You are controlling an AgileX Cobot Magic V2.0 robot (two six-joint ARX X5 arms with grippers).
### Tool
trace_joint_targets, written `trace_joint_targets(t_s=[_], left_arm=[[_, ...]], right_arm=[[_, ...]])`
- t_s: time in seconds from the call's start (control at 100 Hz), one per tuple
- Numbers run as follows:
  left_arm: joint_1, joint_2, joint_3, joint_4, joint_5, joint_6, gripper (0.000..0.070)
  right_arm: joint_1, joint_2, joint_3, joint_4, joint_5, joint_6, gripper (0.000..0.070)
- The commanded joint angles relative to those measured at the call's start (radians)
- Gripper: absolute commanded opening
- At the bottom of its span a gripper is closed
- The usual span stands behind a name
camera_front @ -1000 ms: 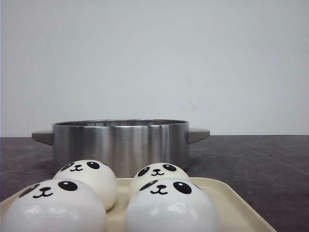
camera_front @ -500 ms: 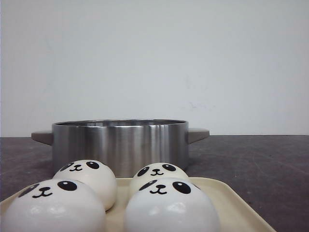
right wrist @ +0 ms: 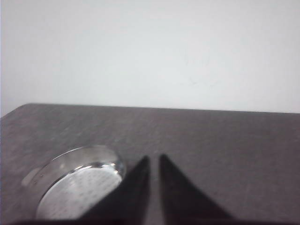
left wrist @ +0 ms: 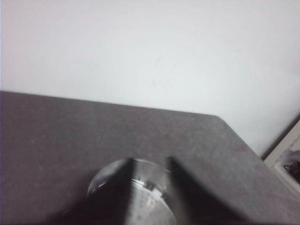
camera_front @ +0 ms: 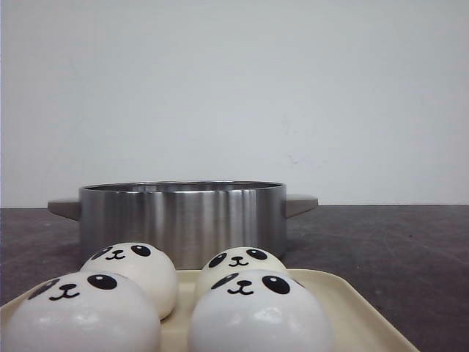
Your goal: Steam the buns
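Four glossy white buns with black panda faces sit on a beige tray (camera_front: 353, 308) at the front: back left (camera_front: 133, 271), back right (camera_front: 239, 262), front left (camera_front: 80, 317), front right (camera_front: 260, 314). Behind them stands a steel pot (camera_front: 183, 218) with two side handles. Neither gripper shows in the front view. My left gripper (left wrist: 150, 161) is open and empty over the pot (left wrist: 152, 206), whose floor is a perforated plate. My right gripper (right wrist: 153, 159) is empty, its fingers almost together, beside the pot (right wrist: 75, 187).
The dark grey table (camera_front: 396, 249) runs back to a white wall. In the left wrist view the table's edge (left wrist: 239, 140) drops off to one side, with clutter beyond it at the frame's edge.
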Motion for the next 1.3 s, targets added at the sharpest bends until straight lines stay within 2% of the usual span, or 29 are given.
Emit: trace_joint_targets(t_s=[0.0, 0.04, 0.08, 0.27, 0.4, 0.49, 0.56, 0.62, 0.73, 0.98, 1.09, 1.29], left_arm=[[-0.01, -0.002, 0.018, -0.003, 0.006, 0.017, 0.0657], [-0.019, -0.003, 0.018, -0.018, 0.007, 0.017, 0.0673], [-0.03, -0.007, 0.018, -0.036, 0.008, 0.017, 0.0673], [-0.102, -0.018, 0.018, -0.129, 0.008, 0.044, 0.0672], [-0.164, -0.018, 0.014, -0.167, -0.019, 0.058, 0.0664], [-0.2, -0.018, 0.01, -0.183, -0.034, 0.066, 0.0631], [-0.218, -0.018, 0.006, -0.194, -0.038, 0.084, 0.0631], [-0.23, -0.018, 0.006, -0.206, -0.059, 0.102, 0.0632], [-0.253, -0.018, 0.006, -0.206, -0.086, 0.11, 0.0632], [-0.288, -0.018, 0.006, -0.208, -0.108, 0.11, 0.0632], [-0.299, -0.018, 0.006, -0.208, -0.116, 0.11, 0.0632], [-0.309, -0.018, 0.006, -0.209, -0.116, 0.11, 0.0632]], right_arm=[[0.003, 0.006, 0.013, 0.001, -0.038, 0.014, 0.0498], [0.003, 0.006, 0.013, -0.002, -0.059, 0.026, 0.0644], [0.003, 0.006, 0.013, -0.002, -0.078, 0.038, 0.07], [0.003, 0.02, 0.013, 0.053, -0.201, 0.048, 0.07], [0.003, 0.09, 0.013, 0.07, -0.228, 0.087, 0.07], [0.01, 0.175, 0.013, 0.044, -0.247, 0.088, 0.0677], [0.03, 0.247, 0.013, 0.017, -0.244, 0.088, 0.0672], [0.061, 0.306, 0.013, -0.006, -0.224, 0.09, 0.0671], [0.159, 0.415, 0.013, -0.05, -0.139, 0.111, 0.0671], [0.515, 0.632, 0.013, -0.043, 0.069, 0.196, 0.0671], [0.62, 0.724, 0.013, -0.026, 0.099, 0.253, 0.0671], [0.732, 0.885, 0.013, -0.013, 0.098, 0.315, 0.0671]])
